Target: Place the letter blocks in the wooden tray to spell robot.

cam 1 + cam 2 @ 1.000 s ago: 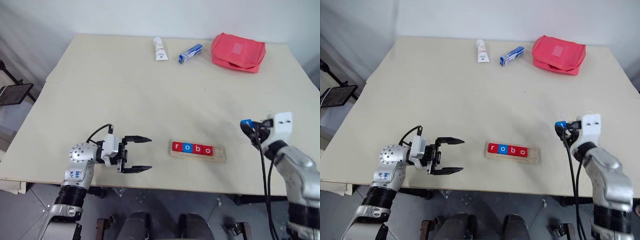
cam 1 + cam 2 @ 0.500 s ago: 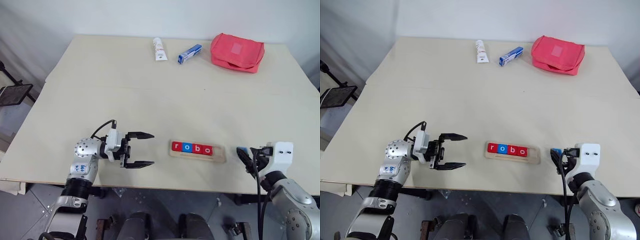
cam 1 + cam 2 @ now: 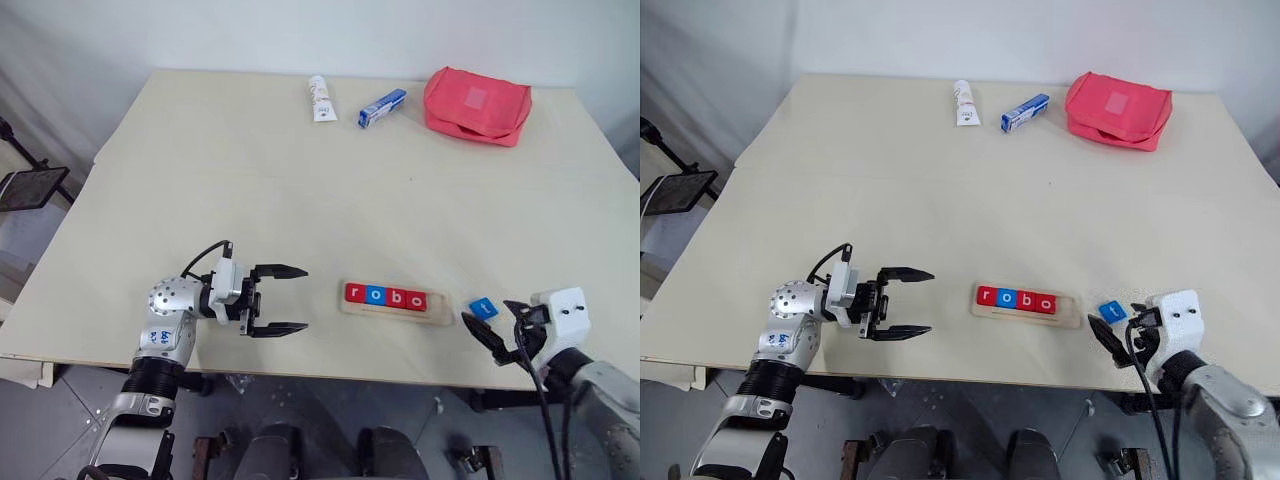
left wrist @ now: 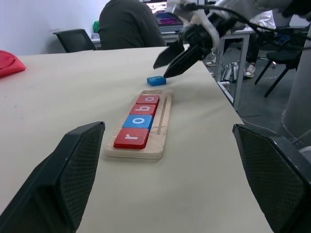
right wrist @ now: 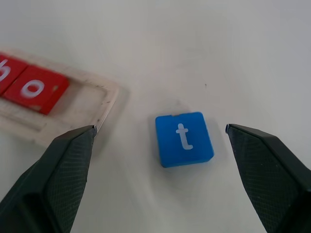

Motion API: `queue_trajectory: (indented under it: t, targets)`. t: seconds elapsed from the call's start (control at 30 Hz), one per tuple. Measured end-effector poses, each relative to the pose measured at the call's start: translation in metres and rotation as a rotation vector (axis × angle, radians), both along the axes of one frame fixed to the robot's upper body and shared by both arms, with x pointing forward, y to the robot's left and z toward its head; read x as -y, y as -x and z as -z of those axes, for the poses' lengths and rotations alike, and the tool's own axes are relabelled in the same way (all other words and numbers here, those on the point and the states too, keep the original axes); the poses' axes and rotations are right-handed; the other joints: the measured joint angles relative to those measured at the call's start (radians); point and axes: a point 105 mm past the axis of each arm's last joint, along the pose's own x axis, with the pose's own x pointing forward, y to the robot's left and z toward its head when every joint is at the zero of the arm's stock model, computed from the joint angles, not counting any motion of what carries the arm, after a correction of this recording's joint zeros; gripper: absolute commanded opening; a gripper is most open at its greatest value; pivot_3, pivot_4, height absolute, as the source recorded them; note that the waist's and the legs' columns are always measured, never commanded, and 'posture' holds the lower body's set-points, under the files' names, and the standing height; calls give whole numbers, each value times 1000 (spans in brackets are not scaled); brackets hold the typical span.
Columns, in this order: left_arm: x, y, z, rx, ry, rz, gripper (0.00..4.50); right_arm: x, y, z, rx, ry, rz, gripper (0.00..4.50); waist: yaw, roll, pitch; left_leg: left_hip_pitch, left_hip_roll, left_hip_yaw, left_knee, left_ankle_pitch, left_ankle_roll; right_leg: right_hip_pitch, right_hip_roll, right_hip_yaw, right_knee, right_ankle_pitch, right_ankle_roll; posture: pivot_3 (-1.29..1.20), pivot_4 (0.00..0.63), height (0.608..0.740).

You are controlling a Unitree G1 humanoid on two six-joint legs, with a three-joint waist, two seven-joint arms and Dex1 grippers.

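Letter blocks (image 3: pixel 385 296): r-o-b-o sit in wooden tray (image 3: pixel 443 313), lower centre.
Blue t block (image 3: pixel 483 308) lies loose just right of it; my right gripper (image 3: pixel 497 330) gapes wide, left gripper (image 3: pixel 290 299) too.

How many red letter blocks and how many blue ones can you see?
Red letter blocks: 3, in the wooden tray (r, b, o)
Blue letter blocks: 2 (o in the tray, t on the table)
Total: 5
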Motion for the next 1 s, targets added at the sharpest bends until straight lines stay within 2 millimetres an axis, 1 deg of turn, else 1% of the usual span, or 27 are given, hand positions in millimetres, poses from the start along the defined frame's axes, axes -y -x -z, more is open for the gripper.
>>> queue_trajectory:
  t: [0.07,0.17,0.27,0.4,0.5,0.57,0.6,0.7,0.9,1.0]
  targets:
    - [1,0,0,1,3,0,4500,1,1,-3,-17,49,-79,4459,1,0,0,0,0,0,0,0,0,0,0,0,0,0,0,0,150,740]
    - [2,0,0,6,8,-5,4500,11,0,-10,-56,160,-199,4459,2,0,0,0,0,0,0,0,0,1,0,-1,-1,0,0,0,150,740]
    - [2,0,0,8,11,-6,4500,13,-4,-16,-69,241,-320,4459,4,0,0,0,0,0,1,0,0,2,0,-1,-2,0,0,0,150,740]
    - [2,0,2,4,16,-14,4500,17,-6,-6,-132,347,-472,4459,8,-1,0,0,0,0,1,0,1,2,-1,-2,-3,0,0,0,150,740]
    - [1,1,3,-1,15,-19,4500,19,-11,-7,-135,382,-539,4459,12,-1,0,0,0,0,1,0,1,2,-1,-3,-3,0,0,0,150,740]
    - [0,3,6,-8,15,-24,4500,19,-18,-9,-137,440,-621,4459,13,-1,0,0,0,1,1,0,1,2,-1,-3,-4,0,1,0,150,740]
    - [0,3,6,-7,16,-29,4500,22,-24,-10,-145,487,-662,4459,12,-1,0,-1,0,1,2,0,1,3,-1,-3,-5,0,1,0,150,740]
    - [0,5,4,4,16,-34,4500,25,-34,-13,-140,547,-735,4459,10,-1,0,-1,0,1,2,0,1,2,-1,-3,-5,0,1,0,150,740]
    - [-2,9,5,3,13,-50,4500,26,-42,-7,-191,616,-873,4459,18,-1,0,-1,0,0,2,0,1,2,-1,-4,-4,0,1,0,150,740]
    - [-3,11,6,0,13,-61,4500,29,-48,-9,-211,645,-923,4459,18,-1,0,-1,0,0,2,0,1,2,-1,-4,-4,0,1,0,150,740]
